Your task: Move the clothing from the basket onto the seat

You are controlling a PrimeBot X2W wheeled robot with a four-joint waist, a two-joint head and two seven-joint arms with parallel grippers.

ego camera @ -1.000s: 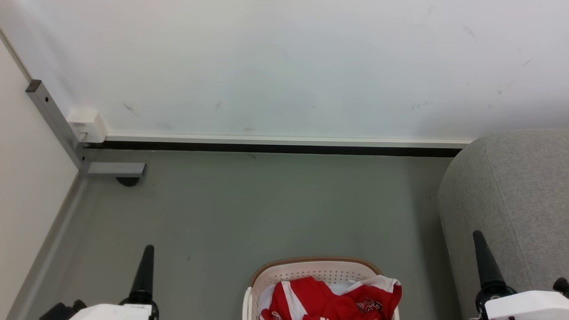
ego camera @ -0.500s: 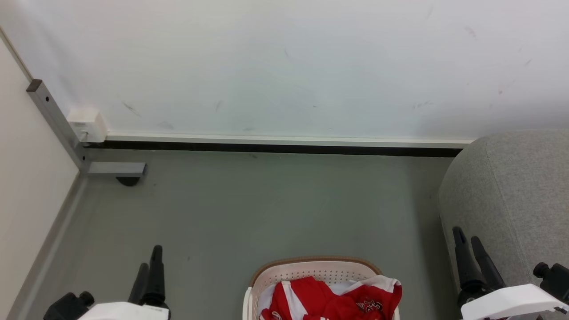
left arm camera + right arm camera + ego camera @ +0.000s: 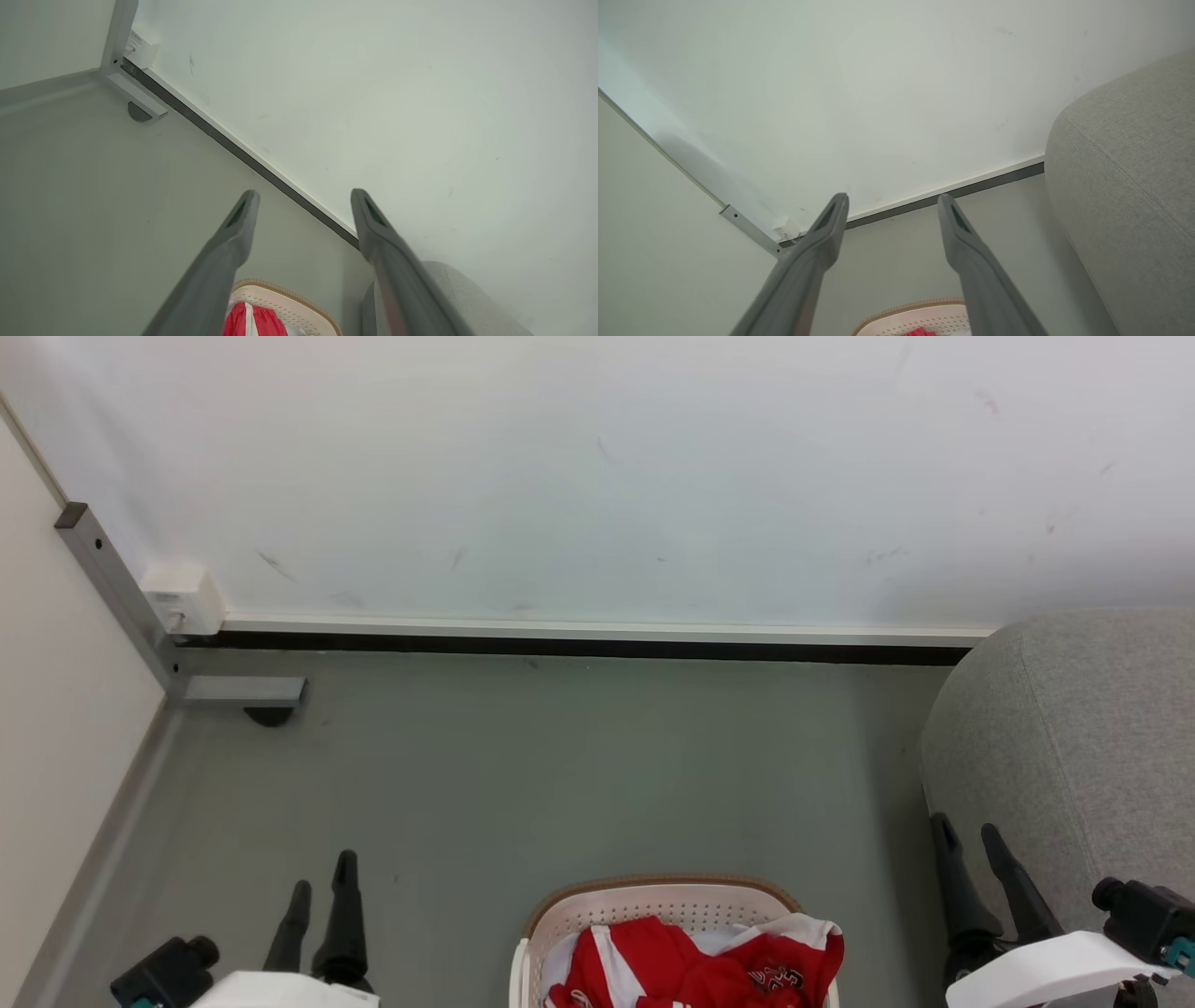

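Watching remotely, I am seeing the red jersey (image 3: 695, 966) (white stripes, dark print) lying crumpled in the basket (image 3: 653, 899); the left gripper (image 3: 323, 873) and the right gripper (image 3: 963, 826) are hanging with fingers spread, holding nothing.

Basket (image 3: 653, 901) cut by head view's bottom edge, jersey (image 3: 691, 966) print too small, sofa (image 3: 1074, 747) cropped right

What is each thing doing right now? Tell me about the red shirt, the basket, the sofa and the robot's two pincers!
red jersey, crumpled inside the basket, not picked up.
basket, upright on the floor, holding the jersey.
sofa, to the right of the basket, jersey not on it yet.
left pincer, open, holding nothing, left of the basket.
right pincer, open, holding nothing, in front of the sofa.
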